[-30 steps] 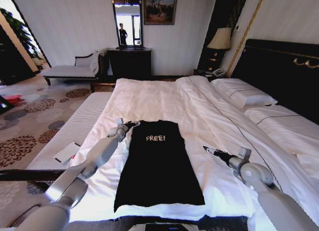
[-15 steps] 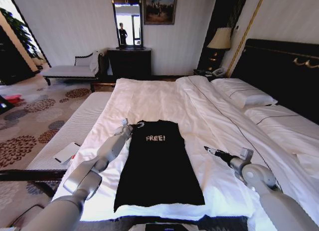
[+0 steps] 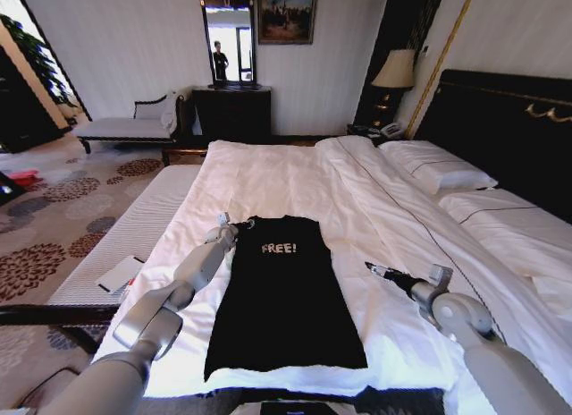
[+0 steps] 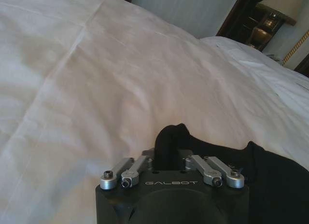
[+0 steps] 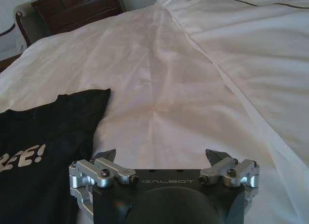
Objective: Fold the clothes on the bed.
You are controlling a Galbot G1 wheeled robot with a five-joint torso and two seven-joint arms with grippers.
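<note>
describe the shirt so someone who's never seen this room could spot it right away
Start at the bed, the white double one with a dark headboard. On its near end, a black T-shirt lies flat, the left tool closing on its far left corner. It is the only dark thing on the white duvet, with pale "FREE!" lettering on the chest.

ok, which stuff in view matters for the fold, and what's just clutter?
Job:
T-shirt, flat on the duvet
bed
left tool, closing on the shirt's top corner
right tool, open, over the duvet beside the shirt

Lying about:
pillows
lamp
bench
dresser
mirror
</note>
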